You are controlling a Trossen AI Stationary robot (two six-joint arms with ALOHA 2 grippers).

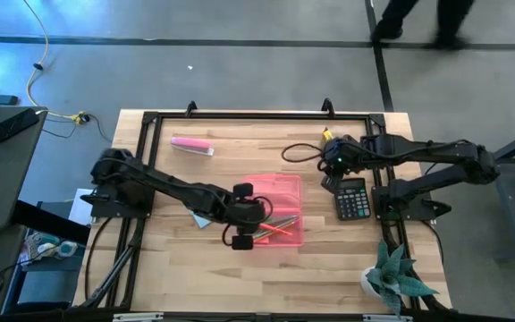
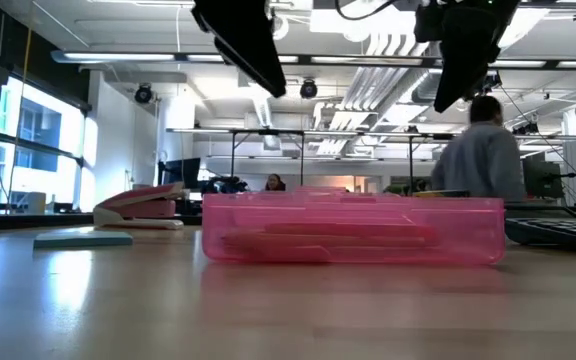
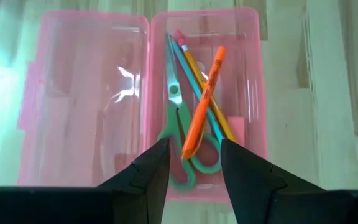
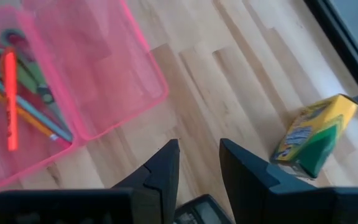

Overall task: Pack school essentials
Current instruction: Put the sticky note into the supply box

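Observation:
An open pink clear case (image 1: 275, 210) lies mid-table; it also shows in the left wrist view (image 3: 145, 93). One half holds green-handled scissors (image 3: 178, 124), thin pencils (image 3: 199, 81) and an orange-red pen (image 3: 204, 102) lying across them; the other half (image 3: 86, 99) is empty. My left gripper (image 3: 194, 165) is open above the case's near-left end (image 1: 244, 222), over the pen's end, touching nothing. My right gripper (image 4: 197, 162) is open and empty at the far right (image 1: 333, 161), above the table. A yellow-green box (image 4: 316, 134) lies beside it. A light-blue note pad (image 1: 202, 219) lies partly under my left arm.
A black calculator (image 1: 351, 199) lies right of the case, just below my right gripper. A pink stapler lies at the far left. A potted plant (image 1: 396, 277) stands at the near right corner. A person (image 2: 483, 150) stands beyond the table.

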